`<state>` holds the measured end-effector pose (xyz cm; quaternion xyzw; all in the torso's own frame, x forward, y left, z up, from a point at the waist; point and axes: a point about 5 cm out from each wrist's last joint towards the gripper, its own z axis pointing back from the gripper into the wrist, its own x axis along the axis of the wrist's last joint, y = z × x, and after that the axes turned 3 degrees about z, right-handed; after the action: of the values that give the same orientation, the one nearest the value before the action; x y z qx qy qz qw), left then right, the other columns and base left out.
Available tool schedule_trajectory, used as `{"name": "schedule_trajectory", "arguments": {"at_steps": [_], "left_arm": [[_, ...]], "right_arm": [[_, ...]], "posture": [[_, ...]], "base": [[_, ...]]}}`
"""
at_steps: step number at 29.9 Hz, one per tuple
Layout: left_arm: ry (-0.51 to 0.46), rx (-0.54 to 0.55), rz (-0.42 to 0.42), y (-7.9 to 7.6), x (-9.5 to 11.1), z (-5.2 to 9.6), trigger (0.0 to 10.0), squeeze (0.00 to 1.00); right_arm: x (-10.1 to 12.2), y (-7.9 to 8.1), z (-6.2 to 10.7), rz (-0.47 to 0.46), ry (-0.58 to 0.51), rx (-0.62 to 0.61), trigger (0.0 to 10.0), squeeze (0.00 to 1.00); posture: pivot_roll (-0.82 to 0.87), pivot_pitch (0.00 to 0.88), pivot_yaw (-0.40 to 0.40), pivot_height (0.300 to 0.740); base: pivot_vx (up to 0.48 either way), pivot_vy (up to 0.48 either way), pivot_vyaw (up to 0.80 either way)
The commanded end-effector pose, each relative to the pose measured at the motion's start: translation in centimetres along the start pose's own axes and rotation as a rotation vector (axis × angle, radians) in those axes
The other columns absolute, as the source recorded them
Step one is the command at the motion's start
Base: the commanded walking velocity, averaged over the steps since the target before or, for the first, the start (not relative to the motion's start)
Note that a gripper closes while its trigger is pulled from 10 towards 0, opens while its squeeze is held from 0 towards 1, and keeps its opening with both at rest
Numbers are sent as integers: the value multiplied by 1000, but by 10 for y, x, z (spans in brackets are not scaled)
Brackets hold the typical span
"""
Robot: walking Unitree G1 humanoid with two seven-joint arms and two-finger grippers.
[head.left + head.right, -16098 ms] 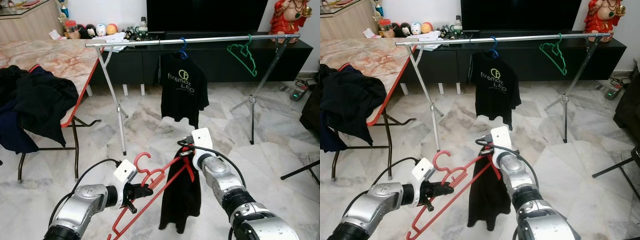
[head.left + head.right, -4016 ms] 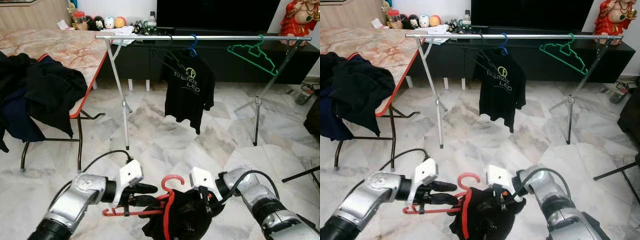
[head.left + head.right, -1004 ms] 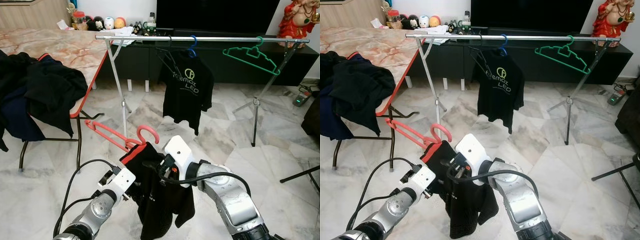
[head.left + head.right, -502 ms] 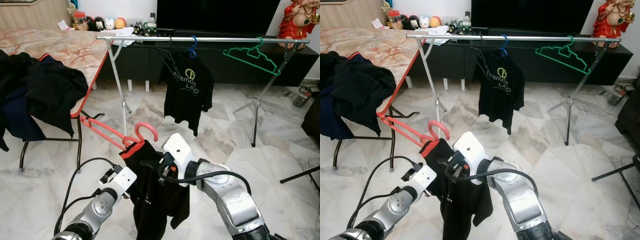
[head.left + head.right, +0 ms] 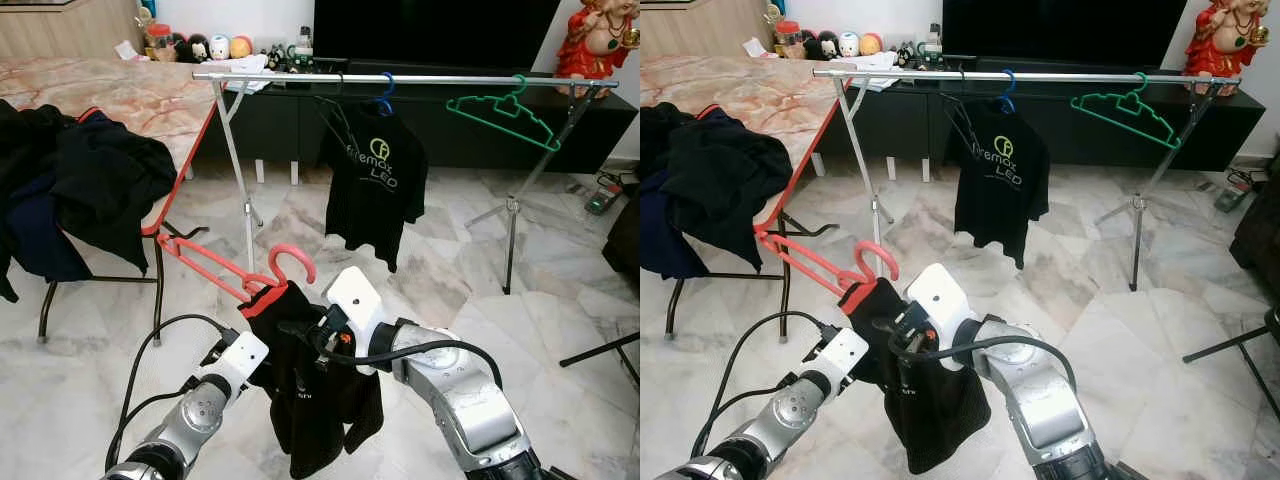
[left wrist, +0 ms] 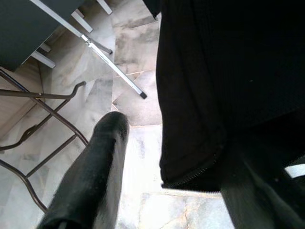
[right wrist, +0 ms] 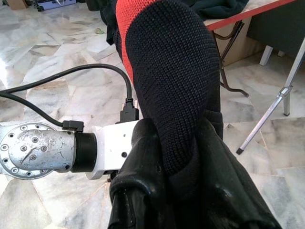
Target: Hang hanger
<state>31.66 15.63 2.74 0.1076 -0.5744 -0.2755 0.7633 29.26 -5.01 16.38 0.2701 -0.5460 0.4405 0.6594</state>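
Note:
A red hanger (image 5: 215,262) is held up in front of me, hook (image 5: 292,262) upward, one arm pointing left. A black garment (image 5: 320,400) with a red collar (image 5: 262,300) hangs from it. My right gripper (image 7: 176,191) is shut on the garment's collar end, just under the hook. My left gripper (image 6: 171,191) is open beside and below it, and the garment's hem hangs between its two fingers (image 6: 95,176). Behind stands the metal clothes rail (image 5: 420,78).
On the rail hang a black printed T-shirt (image 5: 375,185) on a blue hanger, an empty black hanger (image 5: 335,108) and an empty green hanger (image 5: 500,108). A marble-topped table (image 5: 120,95) at left carries dark clothes (image 5: 80,190). A black TV cabinet (image 5: 470,140) stands behind the rail.
Four seconds ago hanger and garment were held lower; now they are raised. In the last half second the garment's lower part has only swayed a little; the hanger has barely moved.

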Motion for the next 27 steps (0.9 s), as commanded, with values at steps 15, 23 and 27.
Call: {"name": "schedule_trajectory", "arguments": {"at_steps": [15, 23, 27], "left_arm": [[40, 51, 32, 8, -5, 1, 0, 0], [72, 102, 123, 14, -10, 2, 0, 0], [88, 108, 119, 15, -12, 2, 0, 0]], "right_arm": [[11, 8, 5, 33, -33, 39, 0, 0], [-2, 1, 9, 7, 21, 0, 0, 0], [-5, -4, 13, 17, 36, -18, 0, 0]], "posture": [[-26, 113, -29, 740], [-30, 118, -30, 740], [-32, 119, -28, 740]], "base": [[0, 0, 0], [0, 0, 0], [0, 0, 0]]}}
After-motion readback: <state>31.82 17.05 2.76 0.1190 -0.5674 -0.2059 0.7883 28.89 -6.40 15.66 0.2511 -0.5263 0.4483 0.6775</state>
